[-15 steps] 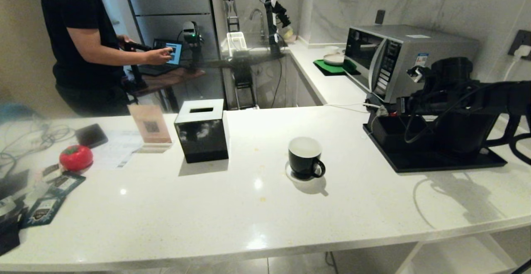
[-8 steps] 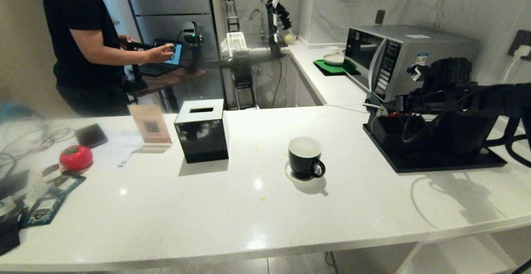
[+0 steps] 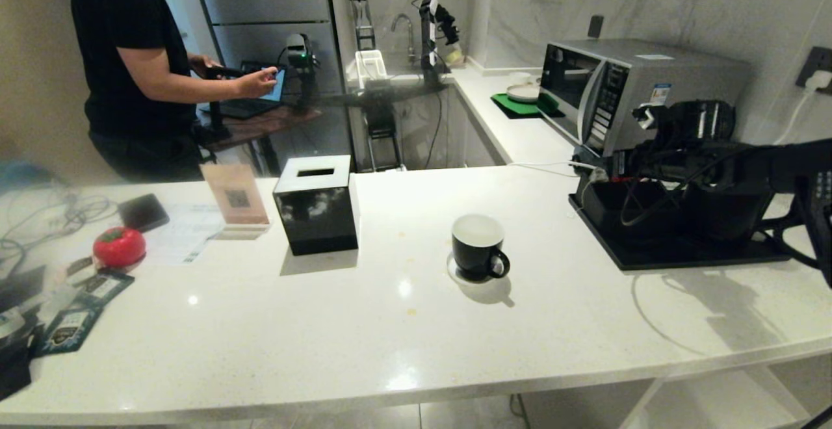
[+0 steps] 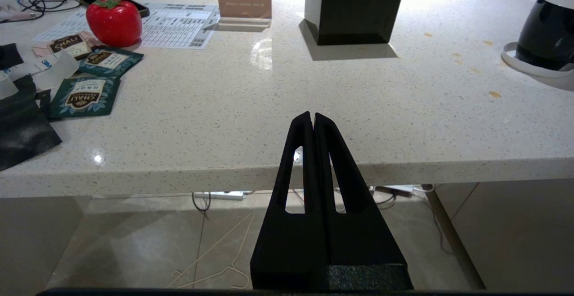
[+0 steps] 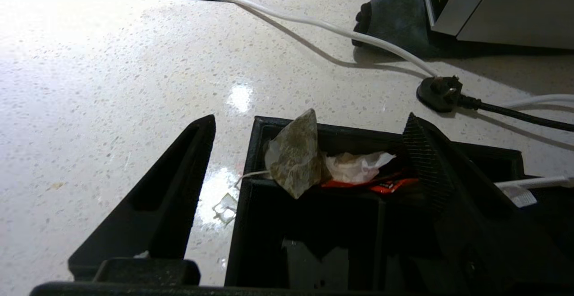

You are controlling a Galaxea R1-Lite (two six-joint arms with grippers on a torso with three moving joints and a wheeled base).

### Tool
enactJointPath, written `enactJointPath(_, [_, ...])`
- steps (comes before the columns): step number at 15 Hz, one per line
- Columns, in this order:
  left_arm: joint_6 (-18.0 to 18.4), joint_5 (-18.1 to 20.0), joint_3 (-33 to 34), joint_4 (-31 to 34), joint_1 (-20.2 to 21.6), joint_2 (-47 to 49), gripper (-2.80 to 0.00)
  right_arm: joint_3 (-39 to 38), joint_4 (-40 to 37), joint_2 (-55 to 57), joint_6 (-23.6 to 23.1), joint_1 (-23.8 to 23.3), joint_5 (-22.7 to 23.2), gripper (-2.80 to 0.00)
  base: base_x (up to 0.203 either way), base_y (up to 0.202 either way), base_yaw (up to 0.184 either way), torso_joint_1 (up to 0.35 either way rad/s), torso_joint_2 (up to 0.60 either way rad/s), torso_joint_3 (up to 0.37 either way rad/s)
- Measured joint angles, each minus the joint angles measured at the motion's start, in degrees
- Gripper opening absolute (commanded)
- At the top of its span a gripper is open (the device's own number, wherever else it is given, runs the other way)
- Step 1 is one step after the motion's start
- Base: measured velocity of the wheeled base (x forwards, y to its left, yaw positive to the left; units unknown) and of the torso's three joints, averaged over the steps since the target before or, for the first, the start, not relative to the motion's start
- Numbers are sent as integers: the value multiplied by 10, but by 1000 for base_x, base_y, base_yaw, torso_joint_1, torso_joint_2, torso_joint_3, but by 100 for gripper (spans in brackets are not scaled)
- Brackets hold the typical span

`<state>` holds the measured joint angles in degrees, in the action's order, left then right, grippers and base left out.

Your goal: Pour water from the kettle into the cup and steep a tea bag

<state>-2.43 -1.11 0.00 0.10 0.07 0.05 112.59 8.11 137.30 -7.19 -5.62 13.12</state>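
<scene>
- Head view: I see the white counter (image 3: 364, 325) filling most of the frame, with the microwave (image 3: 624, 84) at the back right.
- Black compartmented tray (image 3: 682, 247) sits in front of the microwave; my right arm reaches across above it from the right.
- Kettle (image 3: 721, 211) stands on that tray, largely hidden behind the arm (only dark body and handle loop readable).
- Black tissue box (image 3: 316, 205) stands left of centre, well apart from the tray.
- Cup (image 3: 480, 247) stands on a small white coaster near centre, between tissue box and tray, handle facing me. I cannot tell whether it holds water.
- Right gripper (image 5: 309, 152): jaws spread wide, holding nothing, hovering over the tray's end compartment.
- Left gripper (image 4: 313, 121): jaws pressed together, empty, parked just off the counter's near edge.
- Tea bag (image 5: 297, 154) leans upright in that end compartment beside crumpled white and red wrappers; its string runs over the tray wall towards a small tag on the counter.
</scene>
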Motion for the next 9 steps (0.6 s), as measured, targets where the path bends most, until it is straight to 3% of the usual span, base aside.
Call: enactJointPath(9, [0,0,0,0,0,0,-280,0,65,40,0,-2,-23,0,0,0,0,0,0,0])
